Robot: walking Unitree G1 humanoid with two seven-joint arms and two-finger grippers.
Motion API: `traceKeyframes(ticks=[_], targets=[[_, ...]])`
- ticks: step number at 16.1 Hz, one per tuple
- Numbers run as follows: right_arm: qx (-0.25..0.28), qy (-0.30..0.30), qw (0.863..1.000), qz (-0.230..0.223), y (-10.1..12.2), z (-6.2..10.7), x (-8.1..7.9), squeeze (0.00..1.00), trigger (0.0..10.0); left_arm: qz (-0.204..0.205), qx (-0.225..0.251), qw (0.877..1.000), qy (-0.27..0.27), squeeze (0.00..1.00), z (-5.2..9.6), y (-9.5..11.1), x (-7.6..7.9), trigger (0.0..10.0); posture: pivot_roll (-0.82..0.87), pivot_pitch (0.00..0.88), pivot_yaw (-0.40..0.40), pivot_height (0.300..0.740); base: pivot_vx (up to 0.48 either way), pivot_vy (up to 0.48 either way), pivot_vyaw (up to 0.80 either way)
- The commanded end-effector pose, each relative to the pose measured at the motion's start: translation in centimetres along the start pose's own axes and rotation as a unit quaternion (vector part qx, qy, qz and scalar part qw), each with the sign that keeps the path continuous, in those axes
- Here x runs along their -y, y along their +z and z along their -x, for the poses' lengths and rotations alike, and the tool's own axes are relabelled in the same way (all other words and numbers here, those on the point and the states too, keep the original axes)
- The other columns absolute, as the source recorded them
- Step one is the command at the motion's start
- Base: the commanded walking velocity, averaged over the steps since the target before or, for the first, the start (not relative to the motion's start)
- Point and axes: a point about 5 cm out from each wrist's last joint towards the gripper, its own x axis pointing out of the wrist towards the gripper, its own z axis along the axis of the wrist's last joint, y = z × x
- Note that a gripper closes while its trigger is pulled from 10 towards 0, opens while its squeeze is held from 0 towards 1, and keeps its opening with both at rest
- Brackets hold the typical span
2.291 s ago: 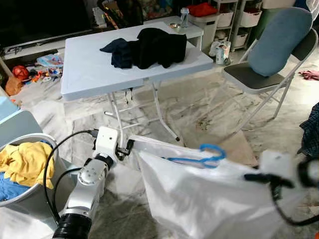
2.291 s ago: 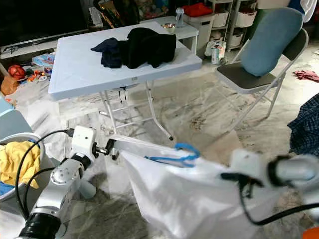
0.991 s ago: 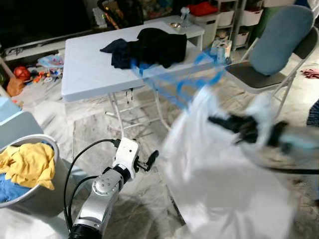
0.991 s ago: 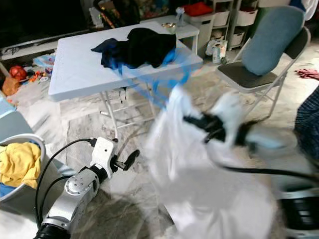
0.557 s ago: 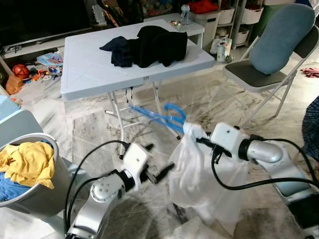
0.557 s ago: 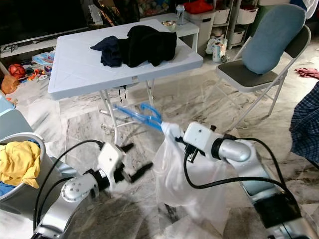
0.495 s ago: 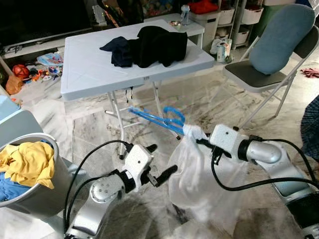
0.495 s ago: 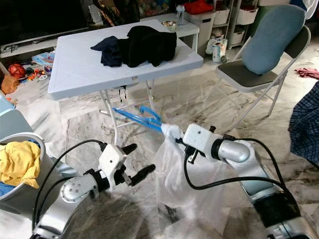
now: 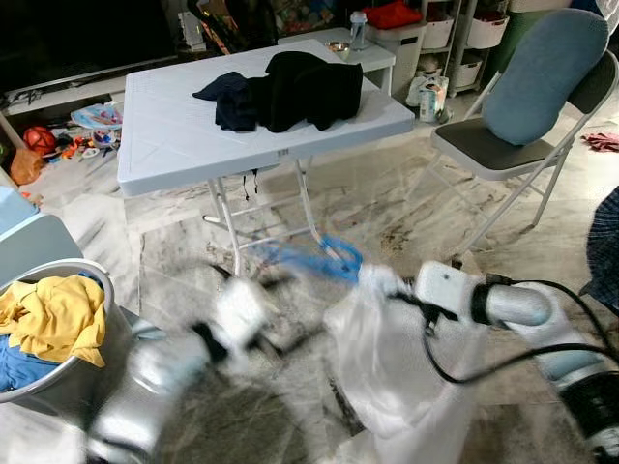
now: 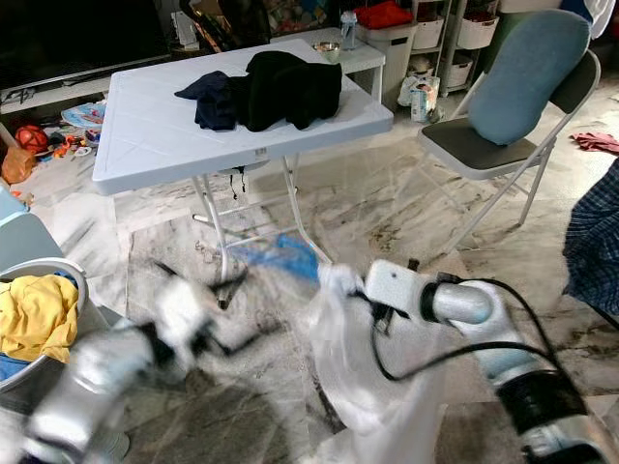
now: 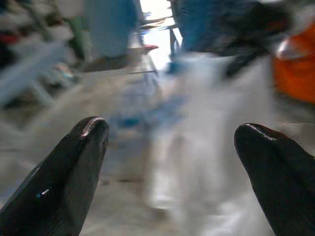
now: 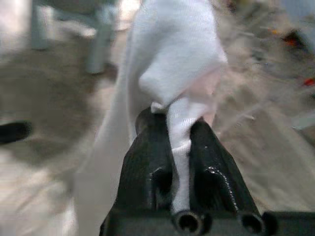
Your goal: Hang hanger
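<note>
White garment (image 12: 170,73) is pinched between the clenched fingers of the right end effector (image 12: 180,147), hanging above the marble floor (image 9: 387,208) with the blurred blue hanger (image 9: 324,259) at its top. Left end effector (image 11: 172,162) is spread wide, empty, facing it.

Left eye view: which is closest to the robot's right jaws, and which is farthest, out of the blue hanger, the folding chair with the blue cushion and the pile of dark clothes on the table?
1. Blue plastic hanger, just beside the right gripper, to its left.
2. Grey folding chair with the blue cushion, farther back on the right.
3. Pile of dark clothes on the white folding table, farthest, at the back left.
</note>
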Motion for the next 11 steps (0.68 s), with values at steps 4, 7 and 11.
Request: traceKeyframes(ticks=[4,7,11], targets=[[0.023,0.035,0.999,0.034,0.7,1.0,1.2,0.00,10.0,-0.017,-0.022,1.000,-0.001,1.00,0.8,-0.8,-1.6,10.0,-0.14,0.000,0.055,0.740,0.000,0.000,0.00],[0.044,0.060,0.996,0.041,1.4,1.2,1.3,0.00,10.0,-0.011,-0.025,0.999,-0.031,1.00,0.3,-1.5,-1.2,10.0,-0.15,0.000,0.057,0.740,0.000,0.000,0.00],[0.050,0.099,0.993,0.044,1.7,2.1,1.3,0.00,10.0,-0.016,-0.018,0.998,-0.059,1.00,-0.6,-1.7,-0.6,9.8,-0.15,0.000,0.058,0.740,0.000,0.000,0.00]])
